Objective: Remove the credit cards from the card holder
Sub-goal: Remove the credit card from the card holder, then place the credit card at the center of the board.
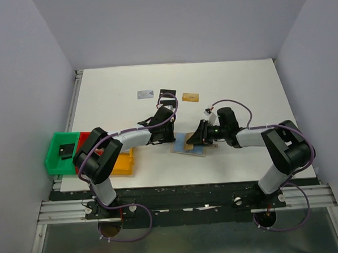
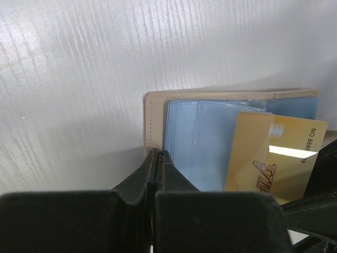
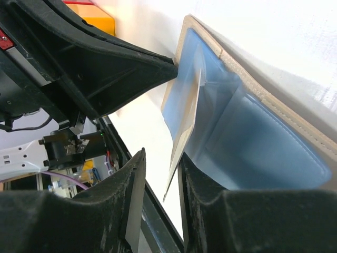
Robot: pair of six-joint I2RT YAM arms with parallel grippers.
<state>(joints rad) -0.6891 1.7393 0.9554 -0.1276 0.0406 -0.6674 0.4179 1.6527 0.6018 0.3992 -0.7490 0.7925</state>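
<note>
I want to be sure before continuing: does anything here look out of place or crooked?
Only the gold card: it sticks half out of the card holder, tilted, between the fingers of the right gripper. That fits the task. The left gripper, shut, touches the holder's tan edge. Nothing looks damaged.

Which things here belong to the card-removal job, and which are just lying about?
Job: card holder; gold card sticking out of it; silver card, black card and second gold card, already out.
Lying about: green bin, red bin, yellow bin.
</note>
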